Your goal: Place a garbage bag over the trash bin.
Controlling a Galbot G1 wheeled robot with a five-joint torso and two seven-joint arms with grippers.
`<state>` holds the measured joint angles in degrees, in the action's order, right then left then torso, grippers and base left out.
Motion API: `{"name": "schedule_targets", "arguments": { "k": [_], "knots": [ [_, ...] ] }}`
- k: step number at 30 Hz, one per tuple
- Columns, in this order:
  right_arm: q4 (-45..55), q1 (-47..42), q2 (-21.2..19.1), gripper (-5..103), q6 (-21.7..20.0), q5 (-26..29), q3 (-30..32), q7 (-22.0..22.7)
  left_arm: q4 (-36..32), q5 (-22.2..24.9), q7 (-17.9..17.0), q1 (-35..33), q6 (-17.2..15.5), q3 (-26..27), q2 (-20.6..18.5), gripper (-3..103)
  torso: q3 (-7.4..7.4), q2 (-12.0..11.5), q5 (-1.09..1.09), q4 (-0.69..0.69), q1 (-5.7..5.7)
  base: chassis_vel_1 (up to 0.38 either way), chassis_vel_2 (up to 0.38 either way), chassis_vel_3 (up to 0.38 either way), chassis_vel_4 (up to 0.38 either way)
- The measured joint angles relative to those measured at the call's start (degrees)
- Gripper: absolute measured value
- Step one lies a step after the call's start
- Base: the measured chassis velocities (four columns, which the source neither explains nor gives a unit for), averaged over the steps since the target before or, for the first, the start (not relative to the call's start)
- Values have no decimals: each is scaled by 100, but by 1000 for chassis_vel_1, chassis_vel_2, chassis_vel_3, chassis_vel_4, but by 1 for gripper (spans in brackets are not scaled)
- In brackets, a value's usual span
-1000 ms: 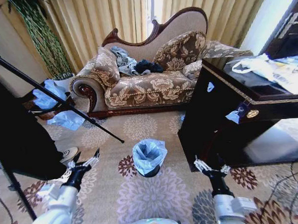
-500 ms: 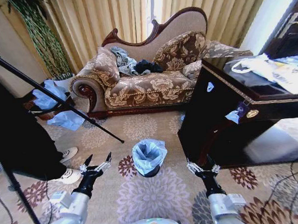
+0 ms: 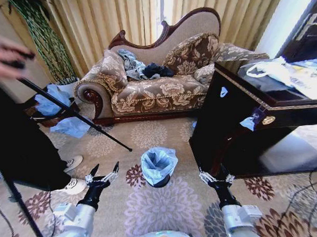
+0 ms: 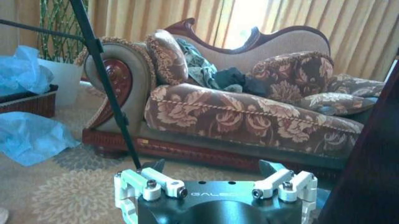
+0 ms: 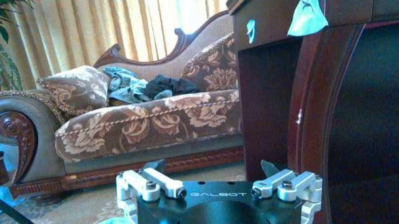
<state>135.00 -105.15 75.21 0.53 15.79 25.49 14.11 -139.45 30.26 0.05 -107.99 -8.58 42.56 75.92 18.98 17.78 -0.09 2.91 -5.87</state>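
The crinkled pale blue garbage bag (image 3: 158,162) is draped inside the black cylindrical trash bin (image 3: 161,181), flanked by the spread-open, empty left pincer (image 3: 104,175) and right pincer (image 3: 215,177).

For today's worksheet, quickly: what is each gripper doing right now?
Left gripper: open, holding nothing, left of the trash bin.
Right gripper: open, holding nothing, right of the bin.

Bright daylight through the curtains (image 3: 127,24), glare at the gap, wide-angle edge distortion
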Motion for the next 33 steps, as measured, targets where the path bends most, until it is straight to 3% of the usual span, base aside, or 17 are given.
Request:
{"name": "schedule_targets", "arguments": {
  "k": [33],
  "knots": [
    [-9,-1,4,100,10,5,7,-10,9,15,-6,4,-6,3,-10,100,0,0,0,0,0,0,0,0,0]
  ]
}}
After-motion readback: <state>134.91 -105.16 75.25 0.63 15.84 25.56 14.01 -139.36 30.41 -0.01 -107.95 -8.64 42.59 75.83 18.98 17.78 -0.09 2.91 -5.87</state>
